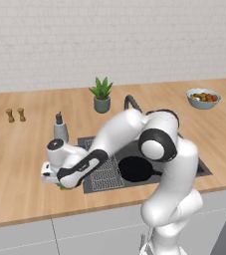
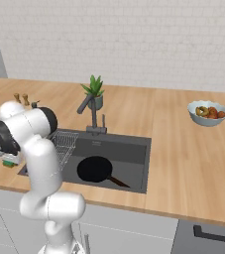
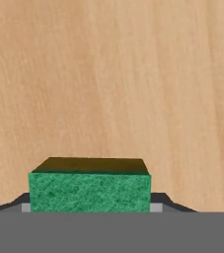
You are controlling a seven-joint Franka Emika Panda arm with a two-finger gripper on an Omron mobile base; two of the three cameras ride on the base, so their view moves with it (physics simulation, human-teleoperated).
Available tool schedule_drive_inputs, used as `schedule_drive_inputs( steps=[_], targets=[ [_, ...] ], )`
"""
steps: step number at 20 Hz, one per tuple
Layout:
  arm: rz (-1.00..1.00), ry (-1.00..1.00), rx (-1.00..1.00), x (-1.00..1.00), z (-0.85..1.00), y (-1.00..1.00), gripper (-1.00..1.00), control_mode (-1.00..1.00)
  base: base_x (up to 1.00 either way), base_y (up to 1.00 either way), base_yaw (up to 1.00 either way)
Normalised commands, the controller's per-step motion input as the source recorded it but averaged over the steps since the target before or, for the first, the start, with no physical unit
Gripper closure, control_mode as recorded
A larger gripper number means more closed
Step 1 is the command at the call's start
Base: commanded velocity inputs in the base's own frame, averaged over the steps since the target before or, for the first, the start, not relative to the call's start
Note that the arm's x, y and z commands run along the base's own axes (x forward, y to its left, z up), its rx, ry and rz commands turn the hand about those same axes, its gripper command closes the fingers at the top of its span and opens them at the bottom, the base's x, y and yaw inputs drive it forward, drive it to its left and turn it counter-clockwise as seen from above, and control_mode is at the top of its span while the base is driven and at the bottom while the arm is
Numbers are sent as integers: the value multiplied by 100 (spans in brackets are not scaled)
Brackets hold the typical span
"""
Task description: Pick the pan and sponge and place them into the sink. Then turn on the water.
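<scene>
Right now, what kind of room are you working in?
A simulated home kitchen, by the look of it: a long wooden counter with a recessed sink and faucet, the pan already lying in the basin, and a bowl of food on the counter.

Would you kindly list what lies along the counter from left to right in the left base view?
Two small shakers → soap dispenser → potted plant → faucet → bowl of fruit.
</scene>
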Motion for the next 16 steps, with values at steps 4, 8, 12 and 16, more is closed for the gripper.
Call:
schedule_drive_inputs(
  steps=[4,8,12,16],
  targets=[
    [0,0,-8,3,-43,11,100,-100,0,0,0],
    [0,-4,-2,1,-23,3,100,-100,0,0,0],
    [0,-19,9,-7,16,0,100,-100,0,0,0],
    [-4,-15,19,-1,72,0,100,-100,0,0,0]
  ],
)
